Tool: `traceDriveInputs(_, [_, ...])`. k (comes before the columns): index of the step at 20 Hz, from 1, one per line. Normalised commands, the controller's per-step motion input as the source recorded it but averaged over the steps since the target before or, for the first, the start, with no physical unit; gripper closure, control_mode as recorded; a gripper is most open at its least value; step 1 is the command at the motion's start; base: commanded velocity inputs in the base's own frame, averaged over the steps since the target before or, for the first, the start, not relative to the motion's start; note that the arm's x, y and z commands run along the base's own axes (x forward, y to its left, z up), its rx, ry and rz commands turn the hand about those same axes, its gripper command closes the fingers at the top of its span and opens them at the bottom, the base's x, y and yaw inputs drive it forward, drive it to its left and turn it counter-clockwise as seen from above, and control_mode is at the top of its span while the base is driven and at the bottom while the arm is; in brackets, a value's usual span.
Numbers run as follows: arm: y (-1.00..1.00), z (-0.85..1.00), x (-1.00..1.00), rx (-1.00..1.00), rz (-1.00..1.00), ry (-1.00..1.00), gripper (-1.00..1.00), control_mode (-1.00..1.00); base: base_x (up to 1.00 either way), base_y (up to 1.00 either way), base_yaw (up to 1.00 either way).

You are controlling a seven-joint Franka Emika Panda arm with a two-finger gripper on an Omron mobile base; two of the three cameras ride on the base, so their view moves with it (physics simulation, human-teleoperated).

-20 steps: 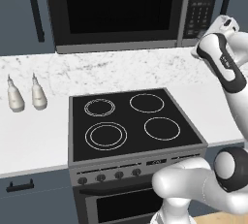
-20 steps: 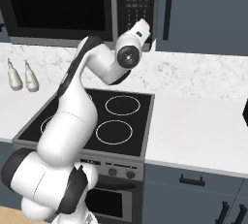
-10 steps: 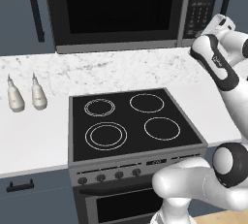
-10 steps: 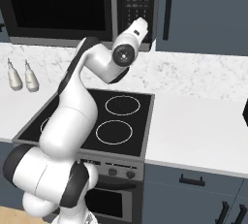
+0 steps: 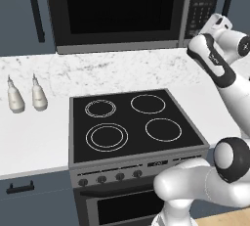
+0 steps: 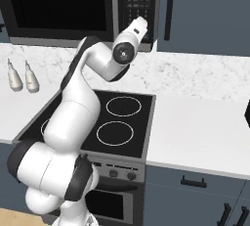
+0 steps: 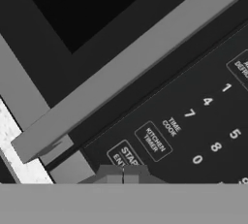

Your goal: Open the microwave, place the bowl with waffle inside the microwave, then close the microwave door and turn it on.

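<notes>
Hand view: gripper (image 7: 123, 173) clenched, empty, at start button (image 7: 125, 158) on microwave (image 5: 132, 10) keypad. Door (image 5: 117, 10) closed; bowl presumably inside. Remaining: press start.

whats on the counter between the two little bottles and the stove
Nothing: in the left base view the stretch of white counter between the two bottles and the stove is bare.

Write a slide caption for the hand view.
Shut gripper at the microwave keypad's start button, door closed.
</notes>
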Motion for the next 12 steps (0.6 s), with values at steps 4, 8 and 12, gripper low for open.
traceDriveInputs(4, [0.0,-0.07,0.22,-0.03,0.0,0.0,1.0,-1.0,0.0,0.0,0.0])
traceDriveInputs(8, [0.0,-0.09,0.18,-0.03,-0.02,0.0,1.0,-1.0,0.0,0.0,0.0])
traceDriveInputs(12, [0.0,-0.06,0.25,-0.03,-0.02,0.0,1.0,-1.0,0.0,0.0,0.0])
